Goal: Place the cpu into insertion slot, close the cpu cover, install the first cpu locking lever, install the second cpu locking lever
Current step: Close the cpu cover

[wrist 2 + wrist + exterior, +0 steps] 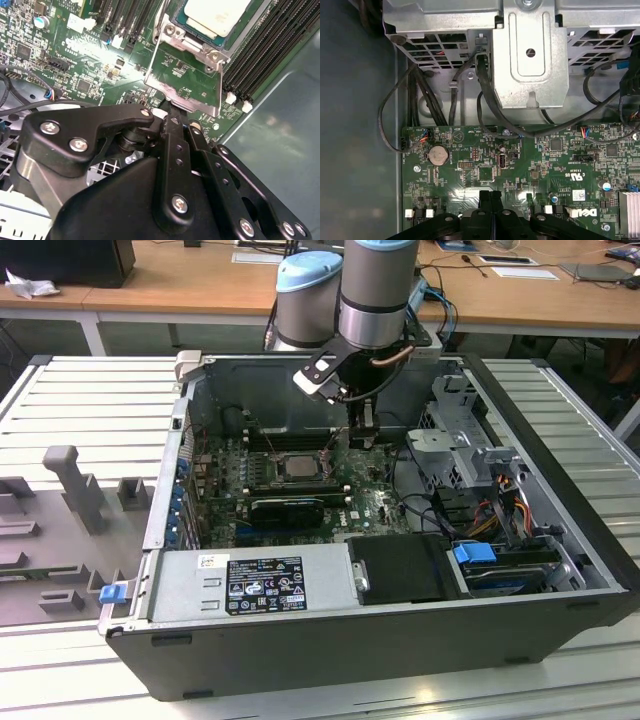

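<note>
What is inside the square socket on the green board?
The cpu lies in the insertion slot, pale face up; the cpu cover stands swung open. What lies under the chip is covered.

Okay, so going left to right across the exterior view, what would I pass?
grey upright block → blue clip on the case corner → cpu → gripper → blue drive tab

In the second wrist view the cpu (pixel 217 15) is cut off by the picture's edge, and the near lip of the cpu cover (pixel 200 102) is in plain view.
</note>
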`<state>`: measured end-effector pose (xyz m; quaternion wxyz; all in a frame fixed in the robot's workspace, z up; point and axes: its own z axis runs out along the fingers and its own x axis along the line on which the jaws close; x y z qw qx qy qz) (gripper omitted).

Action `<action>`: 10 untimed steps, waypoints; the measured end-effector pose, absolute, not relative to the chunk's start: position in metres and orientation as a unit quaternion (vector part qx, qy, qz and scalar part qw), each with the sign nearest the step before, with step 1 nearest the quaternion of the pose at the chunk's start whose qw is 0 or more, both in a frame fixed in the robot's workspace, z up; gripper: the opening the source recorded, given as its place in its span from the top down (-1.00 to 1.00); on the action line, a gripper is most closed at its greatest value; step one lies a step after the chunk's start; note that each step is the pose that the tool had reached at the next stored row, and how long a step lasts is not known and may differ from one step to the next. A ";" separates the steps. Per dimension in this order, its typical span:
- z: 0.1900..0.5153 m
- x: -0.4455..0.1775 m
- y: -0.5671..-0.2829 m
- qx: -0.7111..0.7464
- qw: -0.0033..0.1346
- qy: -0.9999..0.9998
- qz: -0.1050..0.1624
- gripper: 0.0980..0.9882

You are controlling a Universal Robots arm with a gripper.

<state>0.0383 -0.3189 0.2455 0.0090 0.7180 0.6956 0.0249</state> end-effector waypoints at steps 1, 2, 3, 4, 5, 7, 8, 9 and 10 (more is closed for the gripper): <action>0.246 0.037 -0.319 0.718 0.009 0.696 0.025 0.98; 0.246 0.036 -0.319 0.718 0.009 0.696 0.025 0.98; 0.246 0.036 -0.319 0.718 0.009 0.696 0.025 0.98; 0.246 0.035 -0.319 0.718 0.009 0.696 0.025 0.98; 0.246 0.035 -0.319 0.718 0.009 0.696 0.025 0.98; 0.246 0.032 -0.319 0.718 0.009 0.696 0.025 0.98; 0.246 0.031 -0.319 0.718 0.009 0.696 0.025 0.98; 0.246 0.030 -0.319 0.718 0.009 0.696 0.025 0.98; 0.246 0.030 -0.319 0.718 0.009 0.696 0.025 0.98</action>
